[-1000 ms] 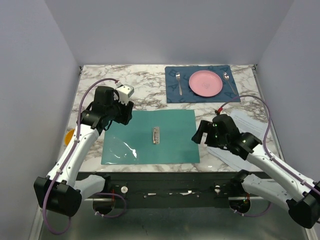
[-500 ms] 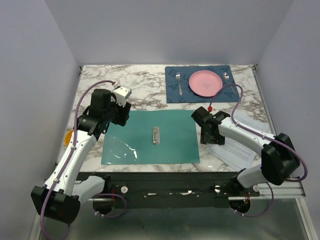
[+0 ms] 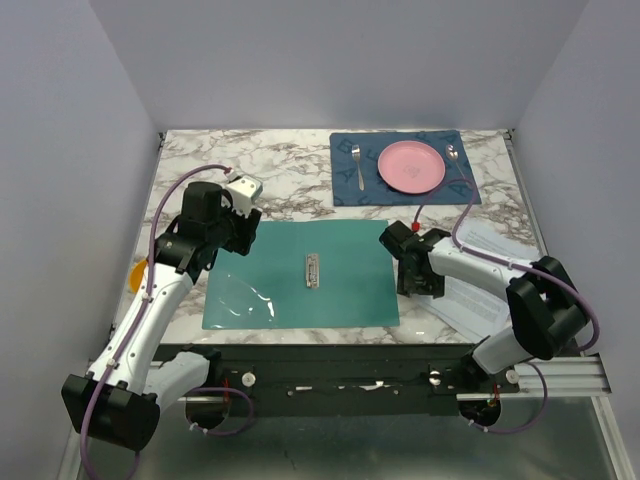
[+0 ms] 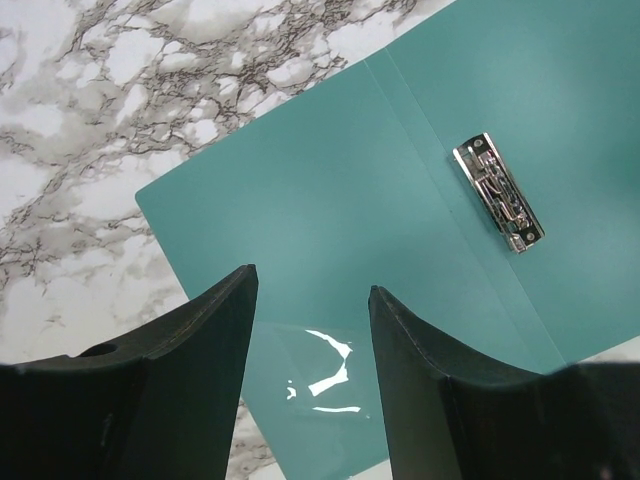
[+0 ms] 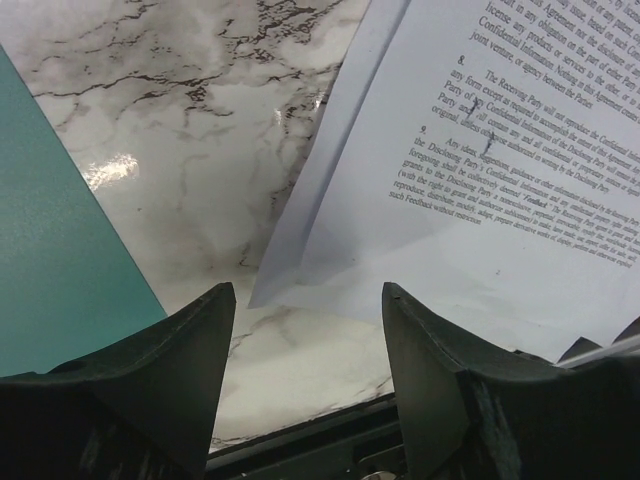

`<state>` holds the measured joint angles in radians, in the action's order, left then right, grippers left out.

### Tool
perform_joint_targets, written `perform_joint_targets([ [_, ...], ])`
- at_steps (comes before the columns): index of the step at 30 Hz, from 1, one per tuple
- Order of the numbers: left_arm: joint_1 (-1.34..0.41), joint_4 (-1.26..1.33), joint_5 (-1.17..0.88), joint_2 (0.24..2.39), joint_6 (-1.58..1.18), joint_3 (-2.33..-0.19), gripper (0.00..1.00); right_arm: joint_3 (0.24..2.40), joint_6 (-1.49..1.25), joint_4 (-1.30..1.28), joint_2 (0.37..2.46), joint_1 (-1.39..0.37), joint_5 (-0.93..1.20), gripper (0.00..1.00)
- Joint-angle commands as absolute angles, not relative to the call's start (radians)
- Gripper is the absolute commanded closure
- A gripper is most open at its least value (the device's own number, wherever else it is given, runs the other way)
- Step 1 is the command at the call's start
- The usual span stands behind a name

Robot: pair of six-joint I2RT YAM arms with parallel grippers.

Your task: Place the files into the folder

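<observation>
The left end effector (image 4: 310,290) hovers over the left half of the open teal folder (image 3: 300,272), fingers apart with nothing between them. If it drops lower it may press on the clear sleeve (image 4: 320,370) or shove the folder across the marble desk (image 3: 290,175), since the thin cover looks free to slide. The metal clip (image 4: 497,192) at the spine lies flat and looks closed; sheets pushed against it would probably buckle rather than slip under.

The right end effector (image 5: 308,290) is low between the folder's right edge and the files (image 5: 480,180), fingers also apart and empty, with the near corner of the printed sheets just ahead of them. The sheets lie flat on the desk in a loosely fanned stack beside the folder, none of them in it. A pinch may catch only the top sheet, crease a corner, or scatter the stack off the near edge.

At the far right a blue placemat (image 3: 400,168) carries a fork (image 3: 358,166), a pink plate (image 3: 411,166) and a spoon (image 3: 455,155), well apart from the path between files and folder. Nothing stands in that path.
</observation>
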<state>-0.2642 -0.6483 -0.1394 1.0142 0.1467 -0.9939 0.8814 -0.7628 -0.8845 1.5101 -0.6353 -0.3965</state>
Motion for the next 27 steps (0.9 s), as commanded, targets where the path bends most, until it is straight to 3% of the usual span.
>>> perform_joint_targets([
  [1,-0.268,-0.630,-0.118,0.994,0.158,-0.979,0.38,0.867,-0.778,-0.827,1.548,-0.641,-0.391,0.31],
  [10,-0.268,-0.624,-0.101,0.991,0.160,-0.963,0.38,0.844,-0.802,-0.819,1.569,-0.641,-0.423,0.36],
  [27,-0.268,-0.615,-0.081,0.969,0.164,-0.936,0.39,0.836,-0.818,-0.822,1.552,-0.641,-0.434,0.64],
])
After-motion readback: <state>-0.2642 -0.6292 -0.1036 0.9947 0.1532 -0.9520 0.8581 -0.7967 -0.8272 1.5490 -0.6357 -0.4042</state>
